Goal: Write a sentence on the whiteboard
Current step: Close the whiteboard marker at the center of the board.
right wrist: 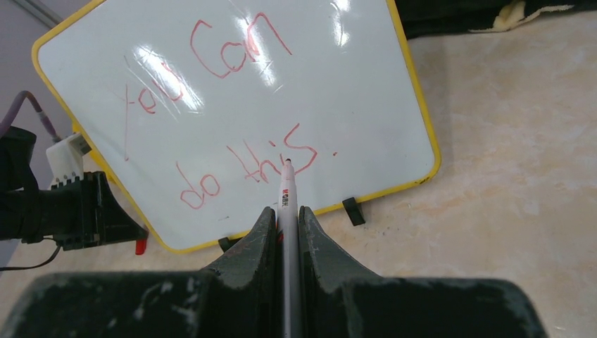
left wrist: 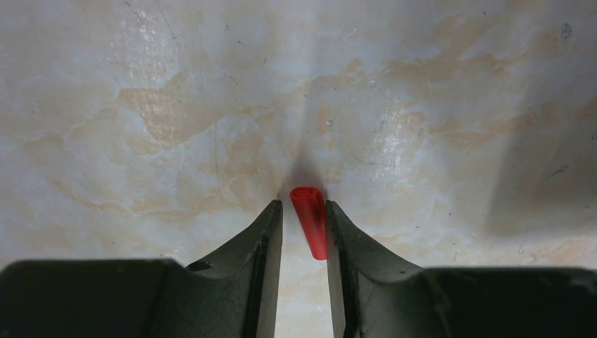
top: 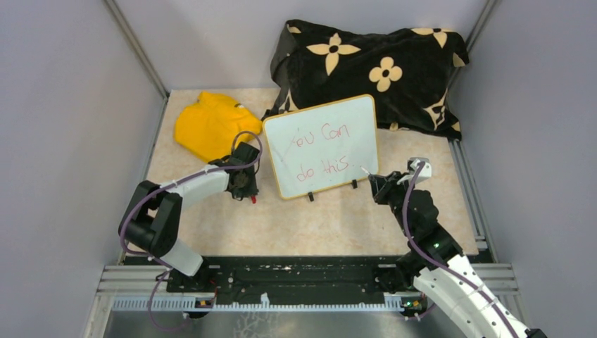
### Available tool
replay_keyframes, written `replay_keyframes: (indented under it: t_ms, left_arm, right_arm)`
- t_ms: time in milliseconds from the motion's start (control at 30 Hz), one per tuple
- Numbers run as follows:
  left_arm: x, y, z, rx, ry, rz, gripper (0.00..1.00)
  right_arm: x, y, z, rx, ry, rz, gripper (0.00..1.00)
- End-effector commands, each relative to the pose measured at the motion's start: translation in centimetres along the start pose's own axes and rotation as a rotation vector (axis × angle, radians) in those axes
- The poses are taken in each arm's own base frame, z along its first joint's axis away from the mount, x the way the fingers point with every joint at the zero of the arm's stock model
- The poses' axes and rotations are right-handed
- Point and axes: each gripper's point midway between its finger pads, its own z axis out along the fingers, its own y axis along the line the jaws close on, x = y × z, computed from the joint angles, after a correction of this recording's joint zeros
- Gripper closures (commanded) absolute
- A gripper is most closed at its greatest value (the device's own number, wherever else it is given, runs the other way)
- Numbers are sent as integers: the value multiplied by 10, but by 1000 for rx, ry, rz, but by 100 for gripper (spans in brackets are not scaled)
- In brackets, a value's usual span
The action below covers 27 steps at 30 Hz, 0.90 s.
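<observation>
The whiteboard (top: 352, 127) stands tilted on black clip feet at the table's middle back. It carries the sentence (top: 318, 152) in thin red marker, "You Can" over "do this" (right wrist: 243, 169). My right gripper (right wrist: 285, 213) is shut on a white marker (right wrist: 286, 201); its tip hovers over the board (right wrist: 366, 105) near the final "s". By the board's lower left corner, my left gripper (top: 251, 195) points down at the table. Its fingers stand on either side of a small red cap (left wrist: 310, 220). The cap touches the right finger, and a slim gap shows on the left.
A yellow cloth (top: 210, 123) lies at the back left. A black cushion with cream flowers (top: 373, 67) sits behind the board. Grey walls close in the left and right sides. The left arm's wrist (right wrist: 67, 211) shows beside the board's corner.
</observation>
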Motion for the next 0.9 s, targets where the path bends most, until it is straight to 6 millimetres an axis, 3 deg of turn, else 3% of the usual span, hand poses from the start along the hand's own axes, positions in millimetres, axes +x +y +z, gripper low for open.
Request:
replay_keyframes:
  t_ms: [0,267,567,867]
  left_arm:
    - [-2,3,-1,-33,-8,-8,66]
    - [-2,9,-6,-51,-18,-23,66]
    - [-9,-4,-14,-8,-13,-93,49]
    - [-3,-7,-12,-23,6,-218,52]
  right_arm:
    - [-15,9,-1,-28,-59,19,100]
    - [-14,9,0,-27,-56,19,100]
    - [-14,10,1,-30,-54,19,100]
    - [-13,10,1,-32,-52,20,100]
